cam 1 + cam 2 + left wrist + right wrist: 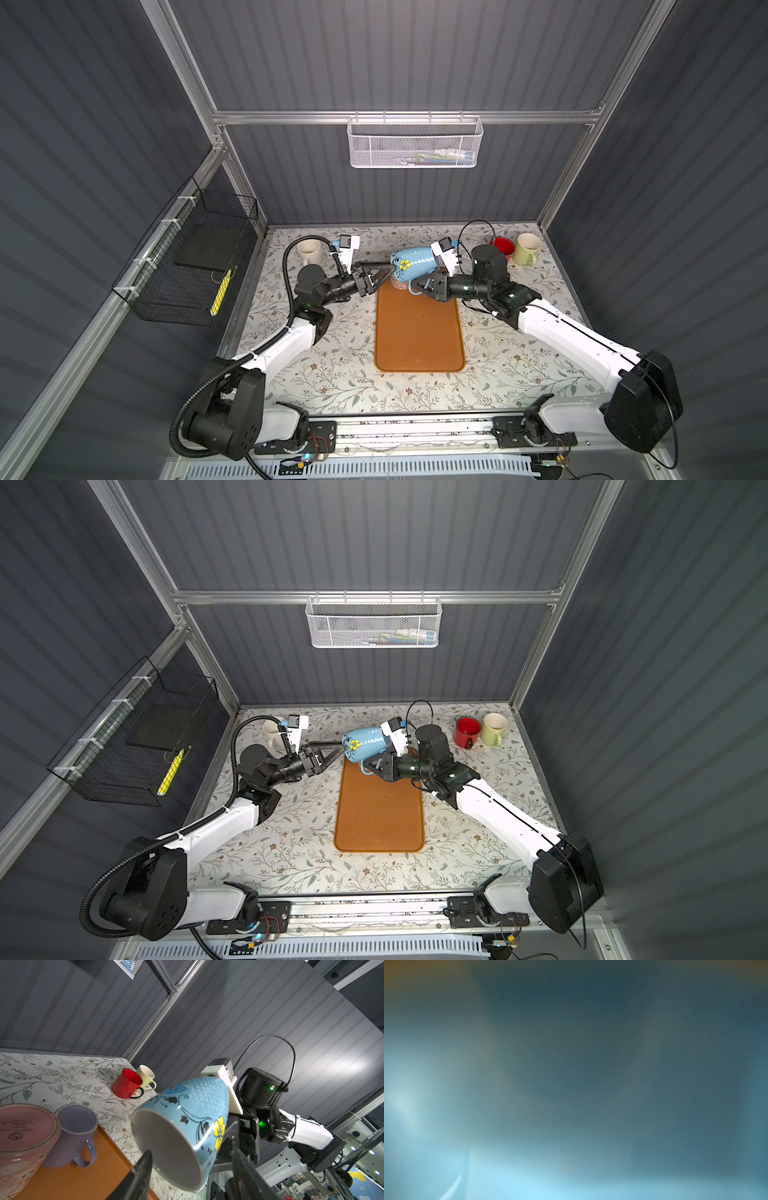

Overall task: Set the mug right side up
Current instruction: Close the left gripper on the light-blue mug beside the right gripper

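— Hanging in the air on its side, your blue mug (413, 264) is above the far end of the orange mat (419, 332). Mouth toward the left arm, base toward the right.
— What has it?
— Right pincer (426, 286), pressed together on the handle (412, 291), by the look of both top views. Its own wrist view is a blue blur, too close to read. Likely gripped there so the mouth stays free for you.
— And the left?
— Left pincer (193, 1154) spread: one finger (145, 1163) seemingly just inside the mouth, the other outside the wall. It straddles the rim and pinches nothing. Reads as a handover set-up: take the wall, then roll the mouth upward.
— Room?
— Tight underneath. Pink mug (25, 1126), base up, and lilac mug (76, 1124), upright, stand on the mat's far end just below. The near part of the mat is bare, and probably your best set-down spot. Red mug (503, 247) and pale green mug (528, 251) sit close together in the table's (332, 374) far right corner. Mind the rim swinging down onto the pink mug.
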Tool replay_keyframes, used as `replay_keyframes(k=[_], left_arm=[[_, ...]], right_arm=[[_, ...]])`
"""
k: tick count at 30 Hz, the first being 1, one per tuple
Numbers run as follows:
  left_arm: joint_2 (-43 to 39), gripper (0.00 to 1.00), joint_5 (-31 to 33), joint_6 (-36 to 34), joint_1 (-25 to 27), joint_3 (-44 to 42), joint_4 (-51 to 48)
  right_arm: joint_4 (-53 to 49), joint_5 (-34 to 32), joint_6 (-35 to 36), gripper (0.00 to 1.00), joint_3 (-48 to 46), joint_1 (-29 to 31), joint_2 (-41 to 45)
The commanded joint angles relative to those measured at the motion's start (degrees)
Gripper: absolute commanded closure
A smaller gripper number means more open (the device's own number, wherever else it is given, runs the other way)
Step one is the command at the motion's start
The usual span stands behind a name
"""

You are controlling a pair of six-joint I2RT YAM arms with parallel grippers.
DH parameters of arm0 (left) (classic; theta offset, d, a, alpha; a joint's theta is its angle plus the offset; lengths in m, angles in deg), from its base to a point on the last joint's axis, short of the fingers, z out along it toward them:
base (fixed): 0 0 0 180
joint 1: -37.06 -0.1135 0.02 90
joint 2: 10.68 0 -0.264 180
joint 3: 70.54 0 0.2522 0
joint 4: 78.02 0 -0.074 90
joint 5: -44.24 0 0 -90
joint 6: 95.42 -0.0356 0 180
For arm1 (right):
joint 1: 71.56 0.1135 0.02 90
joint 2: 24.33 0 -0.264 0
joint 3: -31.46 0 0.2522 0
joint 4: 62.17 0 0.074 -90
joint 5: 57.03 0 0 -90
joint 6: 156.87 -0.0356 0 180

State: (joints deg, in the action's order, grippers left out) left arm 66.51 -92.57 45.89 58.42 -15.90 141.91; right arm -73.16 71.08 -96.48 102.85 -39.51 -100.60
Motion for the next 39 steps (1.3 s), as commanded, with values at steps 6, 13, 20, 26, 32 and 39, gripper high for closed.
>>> replay_keyframes(k=[6,13,20,26,32,39], left_arm=[[4.06,0.42,-1.62,5.56,1.57,1.39,10.03],[6.18,0.44,-1.75,8.14,3.3,2.93,13.59],[6.67,0.48,-1.62,8.85,4.67,3.72,15.07],[7.44,0.56,-1.96,10.39,4.89,3.97,17.78],[8.31,0.65,-2.67,12.18,5.0,4.11,20.82],[9.63,0.71,-3.55,14.16,5.25,5.08,23.67]], right_arm=[[6.61,3.28,0.25,1.0,0.73,-0.02,-0.47],[7.93,4.57,-0.25,1.0,0.65,0.0,-1.57],[9.34,6.07,-0.54,1.0,0.73,-0.02,-2.3],[9.36,7.49,-0.41,1.0,0.78,0.04,-2.51],[10.06,9.15,-0.88,1.0,0.51,0.34,-3.16],[10.43,10.36,-0.56,1.0,1.26,0.58,-4.05]])
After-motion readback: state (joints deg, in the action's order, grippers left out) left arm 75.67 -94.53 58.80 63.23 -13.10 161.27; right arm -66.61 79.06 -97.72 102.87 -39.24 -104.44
